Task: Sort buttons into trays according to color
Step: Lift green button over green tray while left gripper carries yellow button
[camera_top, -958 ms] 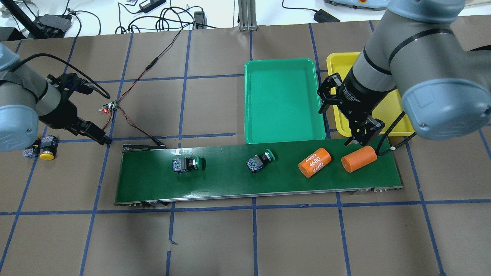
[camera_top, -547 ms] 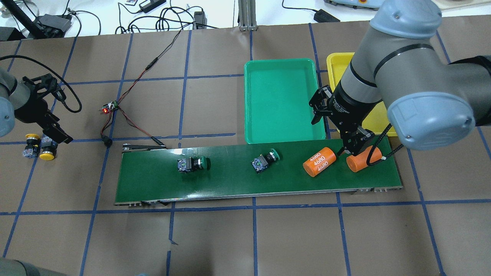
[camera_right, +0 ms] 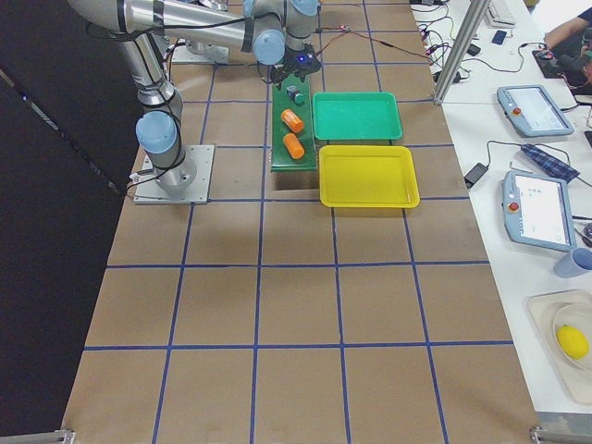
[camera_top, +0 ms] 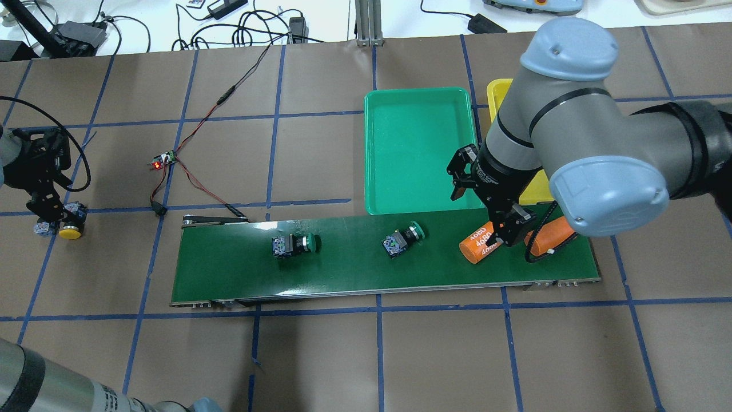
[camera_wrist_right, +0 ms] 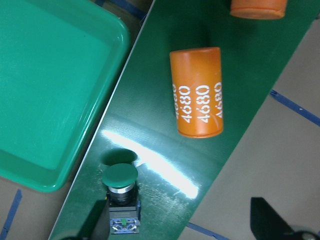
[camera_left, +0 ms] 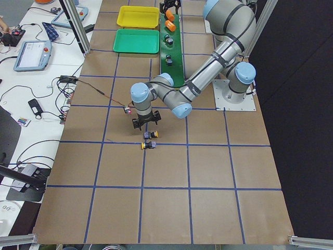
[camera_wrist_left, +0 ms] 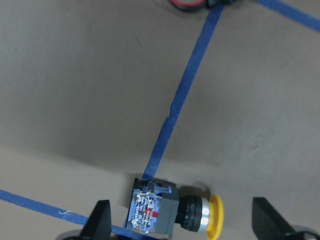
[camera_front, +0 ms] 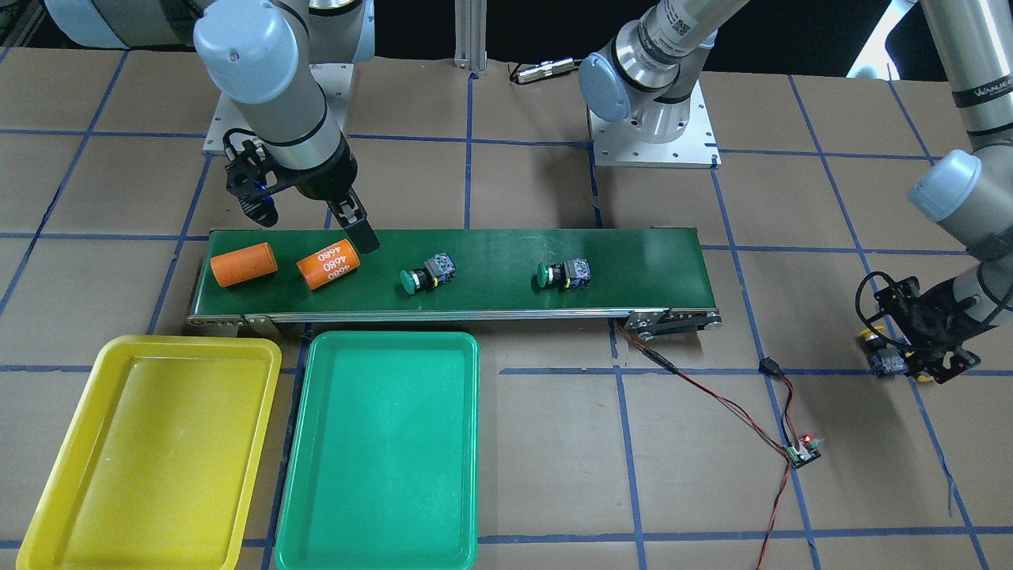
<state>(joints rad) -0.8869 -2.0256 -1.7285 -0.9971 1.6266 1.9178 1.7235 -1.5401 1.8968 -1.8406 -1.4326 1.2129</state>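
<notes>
Left gripper (camera_top: 47, 210): fingers spread wide, holding nothing. On my wrist feed they straddle one yellow button with a gap on each side.
Yellow buttons (camera_left: 151, 135): both lie on their sides on the table, close together by a blue tape line and well apart from the belt (camera_top: 343, 269). In the overhead feed I make out only one cap.
Right gripper (camera_top: 509, 233): fingers apart and empty, over the belt near the labelled cylinder.
Green buttons (camera_top: 297, 244): two on the belt, on their sides and well apart. The one nearer the cylinders (camera_top: 403, 239) has its cap toward the green tray.
Green tray (camera_top: 420, 149): just beside the belt's far edge.
Yellow tray (camera_front: 158, 443): next to the green one, at the cylinder end.
Cylinders (camera_wrist_right: 197, 92): two, orange, on the belt. I read "4680" repeated in white on one; the other (camera_wrist_right: 257, 6) lies nearer the belt's end.
Left arm (camera_front: 981, 87): lettering starts "WANJ", then the frame edge cuts it off.
Board (camera_top: 166, 160): small circuit board on the table, red light lit, with wires running to the belt.
</notes>
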